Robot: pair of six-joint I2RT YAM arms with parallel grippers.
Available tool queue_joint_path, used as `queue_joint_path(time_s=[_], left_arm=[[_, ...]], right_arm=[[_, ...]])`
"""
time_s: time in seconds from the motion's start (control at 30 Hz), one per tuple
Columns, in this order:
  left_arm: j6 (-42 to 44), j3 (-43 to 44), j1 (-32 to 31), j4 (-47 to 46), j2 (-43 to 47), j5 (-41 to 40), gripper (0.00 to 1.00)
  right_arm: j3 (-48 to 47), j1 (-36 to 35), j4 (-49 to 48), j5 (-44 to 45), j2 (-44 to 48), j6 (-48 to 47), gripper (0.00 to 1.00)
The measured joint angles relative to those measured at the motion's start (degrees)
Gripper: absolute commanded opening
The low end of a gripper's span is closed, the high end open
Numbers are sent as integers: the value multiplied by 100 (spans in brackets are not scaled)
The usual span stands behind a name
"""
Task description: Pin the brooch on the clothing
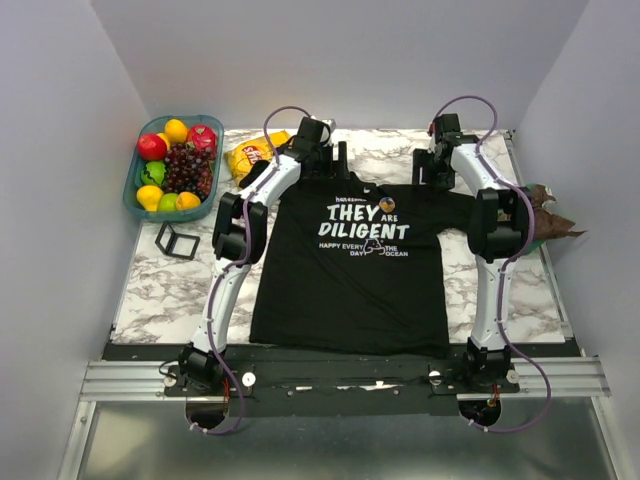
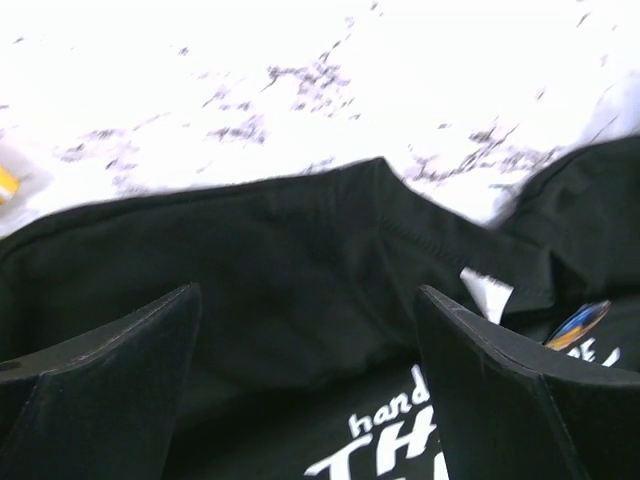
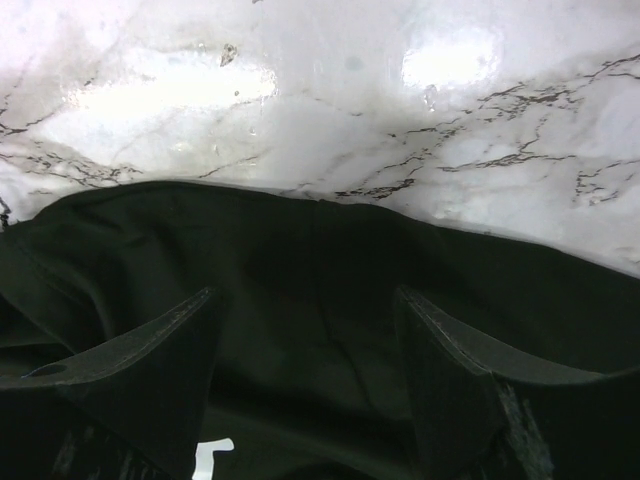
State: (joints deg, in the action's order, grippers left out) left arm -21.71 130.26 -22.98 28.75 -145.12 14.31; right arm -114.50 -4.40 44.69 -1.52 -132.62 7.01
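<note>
Lying flat, limp black cotton T-shirt (image 1: 345, 290) is seen w/ tiny round orange-brown brooch (image 1: 387, 204) on chest print. Jaws of left gripper (image 2: 308, 295) & right gripper (image 3: 305, 295) are wide, empty; brooch judged light, rigid, pinchable at rim.

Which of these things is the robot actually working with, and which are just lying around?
For the job:
- black T-shirt
- brooch, lying on the shirt beside the big print

Just lying about:
- fruit basket
- yellow snack bag
- small black box
- brown leafy thing

A fruit basket (image 1: 129, 188) sits beside a yellow packet (image 1: 250, 156).
</note>
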Motion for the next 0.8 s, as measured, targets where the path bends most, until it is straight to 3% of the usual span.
queue_joint_path(time_s=[0.23, 0.5, 0.6, 0.73, 0.8], left_arm=[[-540, 76, 0, -361, -232, 177, 90], [-911, 127, 0, -518, -315, 199, 82], [-1010, 170, -2, -551, -365, 199, 77], [-1115, 323, -2, -562, -490, 199, 58], [-1147, 345, -7, -590, -535, 197, 56]], right_arm=[[-601, -4, 417, -11, -343, 4, 65], [-887, -2, 835, -11, -501, -17, 66], [-957, -4, 984, -17, -553, -63, 63], [-1233, -2, 1211, -181, -728, -157, 59], [-1403, -4, 1309, -295, -837, -201, 59]])
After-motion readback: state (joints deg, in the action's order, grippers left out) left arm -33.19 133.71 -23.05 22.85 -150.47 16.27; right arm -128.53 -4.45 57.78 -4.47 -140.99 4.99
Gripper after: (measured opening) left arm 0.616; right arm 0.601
